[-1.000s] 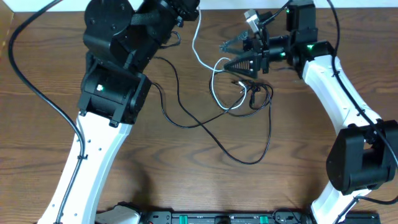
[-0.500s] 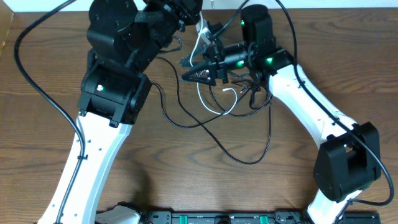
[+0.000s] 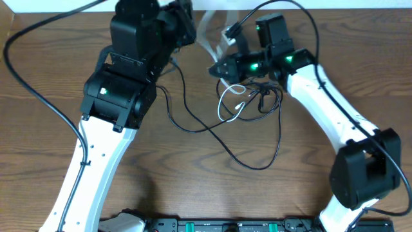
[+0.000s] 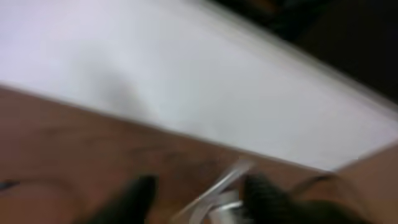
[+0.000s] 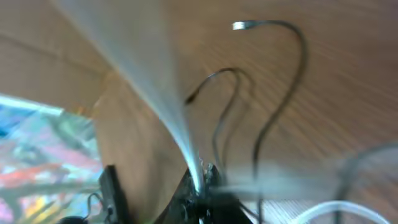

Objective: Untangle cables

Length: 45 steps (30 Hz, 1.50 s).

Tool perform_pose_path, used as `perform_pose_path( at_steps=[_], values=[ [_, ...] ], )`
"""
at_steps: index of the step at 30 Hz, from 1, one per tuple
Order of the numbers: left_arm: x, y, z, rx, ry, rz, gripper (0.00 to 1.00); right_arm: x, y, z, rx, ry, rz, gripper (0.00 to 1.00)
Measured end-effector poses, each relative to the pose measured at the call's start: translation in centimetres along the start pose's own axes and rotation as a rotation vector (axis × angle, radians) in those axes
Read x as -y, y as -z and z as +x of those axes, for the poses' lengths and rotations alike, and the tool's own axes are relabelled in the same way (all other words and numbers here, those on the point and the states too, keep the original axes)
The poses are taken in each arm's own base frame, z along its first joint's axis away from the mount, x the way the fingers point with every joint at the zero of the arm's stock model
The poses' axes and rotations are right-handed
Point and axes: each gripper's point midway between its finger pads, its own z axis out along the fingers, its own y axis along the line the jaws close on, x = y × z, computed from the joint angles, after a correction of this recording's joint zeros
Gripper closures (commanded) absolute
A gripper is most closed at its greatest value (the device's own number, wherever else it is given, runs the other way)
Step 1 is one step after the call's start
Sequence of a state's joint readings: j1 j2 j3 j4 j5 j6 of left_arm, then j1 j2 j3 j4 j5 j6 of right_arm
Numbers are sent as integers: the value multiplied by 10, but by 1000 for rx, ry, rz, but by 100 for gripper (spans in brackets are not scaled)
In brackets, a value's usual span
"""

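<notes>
Item, right pincer (image 3: 220, 66): jaws together, clamped on the white cable (image 5: 166, 115), which streaks away from its tip. Item, left pincer (image 4: 200, 194): blurred, fingers seemingly apart, that cable between them. Item, black cables (image 3: 257, 167): tangled just beside your right pincer. Draw the white one clear slowly and watch for snags.

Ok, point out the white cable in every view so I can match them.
Overhead: white cable loops at upper centre, below the right gripper.
Left wrist: white cable is a blurred streak at bottom centre, between two dark fingers.
Right wrist: white cable is a blurred band from top left to bottom centre.
Shared landmark: the brown wooden table.
</notes>
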<state>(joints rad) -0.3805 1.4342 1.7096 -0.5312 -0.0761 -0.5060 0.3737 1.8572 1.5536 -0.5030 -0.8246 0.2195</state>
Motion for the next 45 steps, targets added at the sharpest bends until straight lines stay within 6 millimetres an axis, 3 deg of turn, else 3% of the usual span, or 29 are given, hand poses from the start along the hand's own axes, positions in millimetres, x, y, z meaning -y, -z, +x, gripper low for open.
perform_pose_path(
  at_steps=[3,6,8,9,12,14,17,23,26,28,33,36,41,45],
  values=[
    [-30,3,9,-25,-67,-148,31,9,30,-26,65,-2,100,99],
    [-50,7,17,-52,-116,-247,30,2,74,-84,225,76,195,99],
    [-54,8,18,-54,-128,-268,30,-4,93,-105,289,99,240,99],
    [-56,9,18,-57,-135,-283,30,-11,115,-128,371,130,293,99],
    [-59,10,18,-57,-141,-295,30,-28,161,-169,533,176,378,99],
    [-60,10,18,-54,-142,-301,30,-38,209,-197,679,199,455,99],
    [-61,10,18,-54,-143,-306,30,-37,260,-218,823,196,527,99],
    [-61,11,18,-54,-147,-309,31,-3,334,-228,1003,90,637,99],
    [-61,11,18,-54,-147,-310,30,-9,371,-240,1144,63,604,99],
    [-62,11,19,-58,-149,-313,30,-23,389,-247,1222,55,557,99],
    [-64,12,21,-69,-152,-321,30,-89,429,-261,1392,99,404,99],
    [-64,12,21,-70,-152,-321,30,-100,434,-256,1386,73,397,99],
    [-67,11,25,-86,-157,-330,30,-58,408,-235,1216,-19,545,99],
    [-68,7,28,-98,-160,-336,30,-28,400,-227,1140,-11,677,99]
  ],
)
